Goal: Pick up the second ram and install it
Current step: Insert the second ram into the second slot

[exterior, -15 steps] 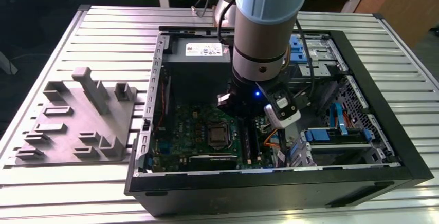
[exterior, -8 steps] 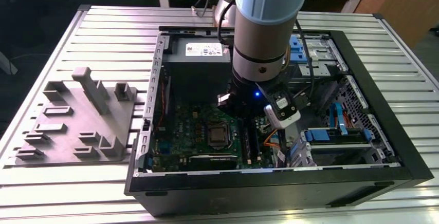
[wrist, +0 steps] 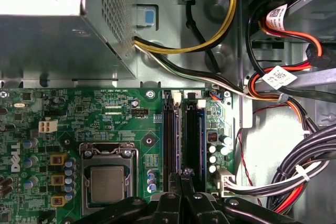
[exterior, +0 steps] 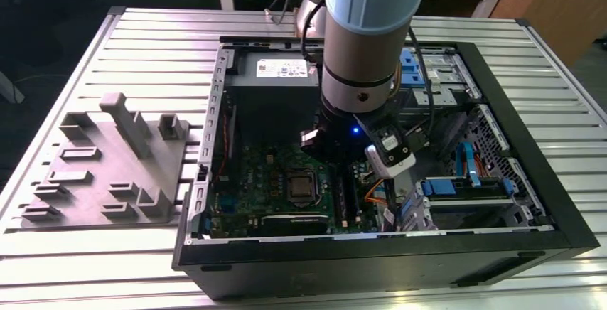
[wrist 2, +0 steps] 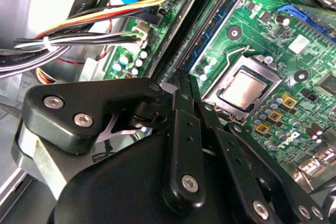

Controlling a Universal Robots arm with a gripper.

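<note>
My gripper hangs low inside the open computer case, over the green motherboard. Its two black fingers are pressed together, with nothing visible between them. The fingertips stand right over the two long memory slots, between the black slot and the blue-lined slot. A dark strip runs along the black slot; I cannot tell whether it is the second ram. In the exterior view the arm reaches straight down into the case.
The processor socket lies beside the slots. Bundled cables crowd the other side, and the power supply box sits beyond the board. A grey plastic tray with upright posts rests on the slatted table at the exterior view's left.
</note>
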